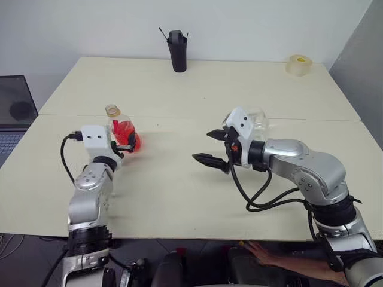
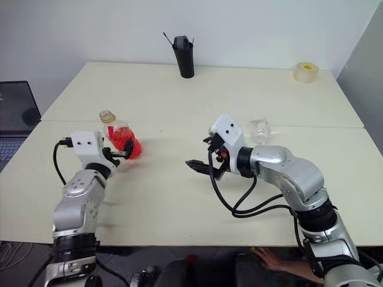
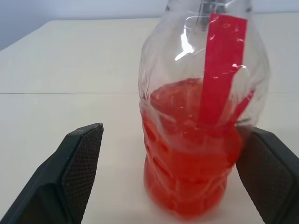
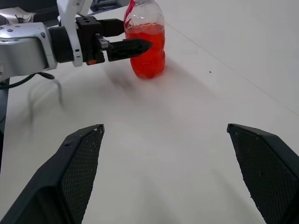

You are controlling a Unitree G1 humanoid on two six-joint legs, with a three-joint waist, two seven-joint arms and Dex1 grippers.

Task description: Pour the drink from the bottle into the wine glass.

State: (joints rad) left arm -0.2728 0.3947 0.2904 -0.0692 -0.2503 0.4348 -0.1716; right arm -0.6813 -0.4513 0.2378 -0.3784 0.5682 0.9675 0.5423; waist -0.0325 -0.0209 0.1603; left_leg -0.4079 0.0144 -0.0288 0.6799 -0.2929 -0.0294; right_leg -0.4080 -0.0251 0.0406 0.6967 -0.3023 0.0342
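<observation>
Nearest the camera: a person's hand (image 1: 268, 253), resting at the worktop's (image 1: 179, 197) front edge.

Left to right:

Laptop (image 1: 15, 113), partly in view off the worktop's left side; no part in the task.

Left gripper (image 1: 124, 147), jaws wide. Fingers flank the bottle (image 1: 122, 133) without clamping; the left wrist view shows a clear gap on one side, while on the other the pad sits at or against the bottle wall.

Bottle, upright on the worktop, left of centre. Cap (image 1: 112, 110) appears off, so pouring is possible as it stands. Drink (image 3: 187, 163) fills roughly its lower half.

Black cup (image 1: 177, 51), far edge, centre; well clear of the work.

Right gripper (image 1: 212, 147), jaws wide, holding nothing, hovering mid-worktop and pointing toward the bottle.

Wine glass (image 2: 259, 128), just behind the right wrist, partly hidden by the arm; looks empty, though that is hard to judge.

Tape roll (image 1: 298, 64), far right corner; out of the way.

Step in hand, as judged: pouring not yet done; bottle stands free, neither gripper holding.

Next move calls for: a firm grip on the bottle, then bringing neck over glass rim.

Obstructions: the right forearm lies between bottle and glass and would need to shift clear.
</observation>
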